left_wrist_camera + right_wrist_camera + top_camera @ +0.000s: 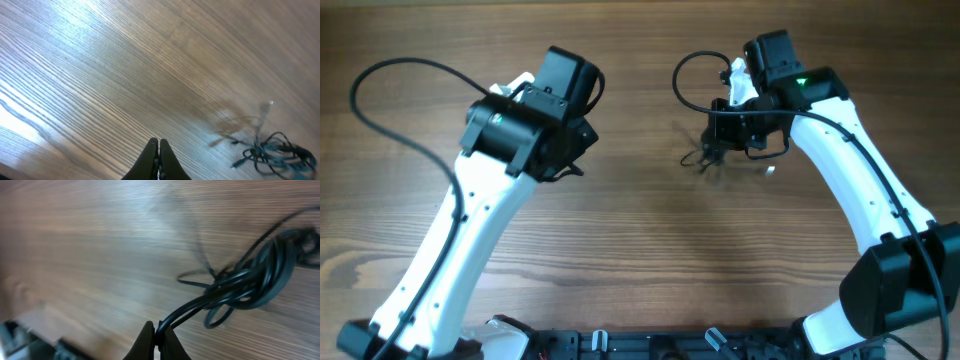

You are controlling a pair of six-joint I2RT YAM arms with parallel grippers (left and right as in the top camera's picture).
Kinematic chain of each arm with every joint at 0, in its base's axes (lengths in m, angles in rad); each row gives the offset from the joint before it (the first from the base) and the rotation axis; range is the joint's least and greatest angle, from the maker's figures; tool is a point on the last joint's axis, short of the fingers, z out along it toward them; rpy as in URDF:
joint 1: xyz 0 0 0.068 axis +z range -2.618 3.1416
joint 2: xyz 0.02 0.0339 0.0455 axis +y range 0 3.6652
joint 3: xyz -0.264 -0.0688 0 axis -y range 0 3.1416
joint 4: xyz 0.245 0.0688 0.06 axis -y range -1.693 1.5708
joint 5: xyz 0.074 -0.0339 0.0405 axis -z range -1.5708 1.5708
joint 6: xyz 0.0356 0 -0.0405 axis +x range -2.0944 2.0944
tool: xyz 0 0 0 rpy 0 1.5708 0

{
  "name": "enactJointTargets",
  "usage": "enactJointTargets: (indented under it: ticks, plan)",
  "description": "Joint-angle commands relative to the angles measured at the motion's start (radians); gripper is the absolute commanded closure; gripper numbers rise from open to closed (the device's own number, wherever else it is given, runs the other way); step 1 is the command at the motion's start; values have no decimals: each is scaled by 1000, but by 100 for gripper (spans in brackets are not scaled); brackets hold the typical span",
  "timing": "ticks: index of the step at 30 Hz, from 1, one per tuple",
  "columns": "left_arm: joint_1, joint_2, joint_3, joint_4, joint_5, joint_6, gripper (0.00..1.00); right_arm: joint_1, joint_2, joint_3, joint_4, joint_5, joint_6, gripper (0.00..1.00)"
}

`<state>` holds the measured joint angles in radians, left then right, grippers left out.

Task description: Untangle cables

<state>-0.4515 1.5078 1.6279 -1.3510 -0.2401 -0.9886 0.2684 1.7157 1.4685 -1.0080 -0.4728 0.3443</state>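
Observation:
The cables (250, 282) are thin black cords bunched in a knot. My right gripper (159, 330) is shut on one or two strands that run from the knot down into its jaws. In the overhead view the bundle (705, 158) dangles just under the right gripper (718, 145), right of the table's middle, with loose ends clear of the wood. The left wrist view shows the tangle (272, 152) at the lower right, with a pale plug end (267, 106) sticking up. My left gripper (158, 145) is shut on nothing, over bare wood well to the left of the tangle (570, 155).
Thick black arm cables loop over the table at the far left (380, 90) and behind the right arm (688, 80). The arm bases and a black rail (650, 345) line the front edge. A small white bit (770, 170) lies by the right arm.

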Motion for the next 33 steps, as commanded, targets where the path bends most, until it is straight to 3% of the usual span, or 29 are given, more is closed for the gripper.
enactJointTargets:
  ticks: [1,4,9,14,17,19,21,22,24,26,31,33]
  plan:
    - [2,42,12,-3,-37,12,96,0,-111,44,16,-201,-37,96]
    - [2,58,12,2,-37,12,92,0,-191,46,69,-278,-29,96]
    - [2,66,12,9,-19,12,77,0,-317,46,178,-288,90,96]
    - [2,68,12,19,8,12,38,0,-404,46,296,-251,161,96]
    - [2,69,12,21,8,12,28,0,-413,45,254,-32,154,96]
    - [2,71,12,22,12,12,17,0,-396,35,166,232,165,96]
    - [2,72,12,22,23,13,14,0,-355,19,8,499,283,96]
    - [2,72,12,21,23,13,13,0,-335,18,-44,517,312,96]
    - [2,73,12,23,23,12,11,0,-309,18,-81,418,306,96]
    - [2,76,12,30,29,12,9,0,-297,18,-50,182,230,96]
    - [2,77,12,58,123,13,3,0,-300,18,209,-581,-21,96]
    - [2,77,12,65,159,13,2,0,-300,18,310,-658,-21,96]
